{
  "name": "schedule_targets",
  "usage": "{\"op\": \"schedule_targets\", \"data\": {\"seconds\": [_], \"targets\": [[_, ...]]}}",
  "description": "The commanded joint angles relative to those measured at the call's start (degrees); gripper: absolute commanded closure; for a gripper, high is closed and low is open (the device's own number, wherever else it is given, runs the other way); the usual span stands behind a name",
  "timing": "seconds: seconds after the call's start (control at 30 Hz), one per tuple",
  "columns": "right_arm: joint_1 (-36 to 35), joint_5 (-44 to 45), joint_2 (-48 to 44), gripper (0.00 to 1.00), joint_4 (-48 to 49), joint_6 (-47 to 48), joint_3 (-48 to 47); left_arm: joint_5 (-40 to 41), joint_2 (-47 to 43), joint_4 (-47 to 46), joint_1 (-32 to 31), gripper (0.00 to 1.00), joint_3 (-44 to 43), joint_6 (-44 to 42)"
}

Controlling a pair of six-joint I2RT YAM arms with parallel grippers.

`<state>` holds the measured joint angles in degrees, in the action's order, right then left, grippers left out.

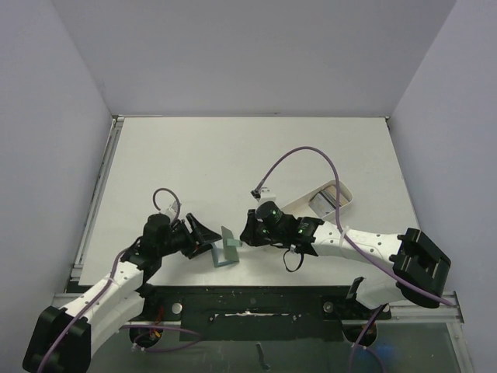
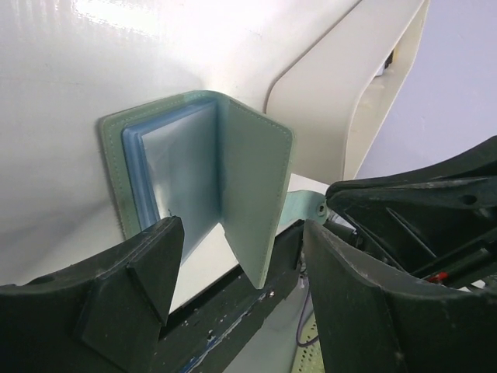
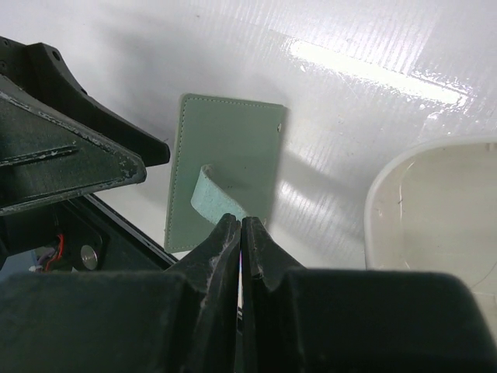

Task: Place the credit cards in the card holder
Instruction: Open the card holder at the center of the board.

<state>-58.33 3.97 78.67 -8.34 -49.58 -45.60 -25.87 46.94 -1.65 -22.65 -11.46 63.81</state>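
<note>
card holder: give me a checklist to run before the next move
1. card holder open, pale blue inside showing: ok
2. right gripper shut on its strap: ok
3. left gripper open, facing the holder: ok
4. a card in a gripper, ready to insert: not ok; the cards lie in the tray
5. slots free to take a card: cannot tell

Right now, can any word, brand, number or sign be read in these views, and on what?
No readable text in any view.
Grey-green bifold wallet: plain outside, pale blue inside, no print visible.
Cards in the white oval tray: any print too small to read.
</note>
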Motion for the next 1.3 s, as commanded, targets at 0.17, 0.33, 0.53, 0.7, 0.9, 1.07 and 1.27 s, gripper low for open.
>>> {"op": "schedule_targets", "data": {"seconds": [0.17,0.33,0.53,0.7,0.9,1.07,1.27], "targets": [[-0.20,2.75,-1.07,1.00,2.03,0.00,-0.26,-1.70,2.99,-12.68,0.33,0.38,3.86,6.41],[-0.37,3.19,-0.98,1.00,2.50,-0.42,-0.27,0.22,5.52,-10.60,0.33,0.38,3.72,6.68],[-1.26,3.11,-0.39,1.00,3.55,-0.81,-0.53,0.20,7.98,-11.49,0.24,0.38,2.52,5.56],[-2.14,3.49,0.18,1.00,3.49,-0.44,-1.56,0.88,8.14,-11.72,0.24,0.38,2.14,5.82],[-2.69,3.49,0.93,1.00,3.77,-0.54,-1.73,0.04,8.43,-15.62,0.16,0.44,3.95,8.06],[-2.96,3.55,1.13,1.00,3.93,-0.56,-1.72,0.19,8.74,-16.80,-0.06,0.47,4.34,8.57],[-2.99,4.00,0.88,1.00,3.74,-0.90,-1.59,0.67,10.33,-18.44,-0.72,0.47,4.45,9.03]]}}
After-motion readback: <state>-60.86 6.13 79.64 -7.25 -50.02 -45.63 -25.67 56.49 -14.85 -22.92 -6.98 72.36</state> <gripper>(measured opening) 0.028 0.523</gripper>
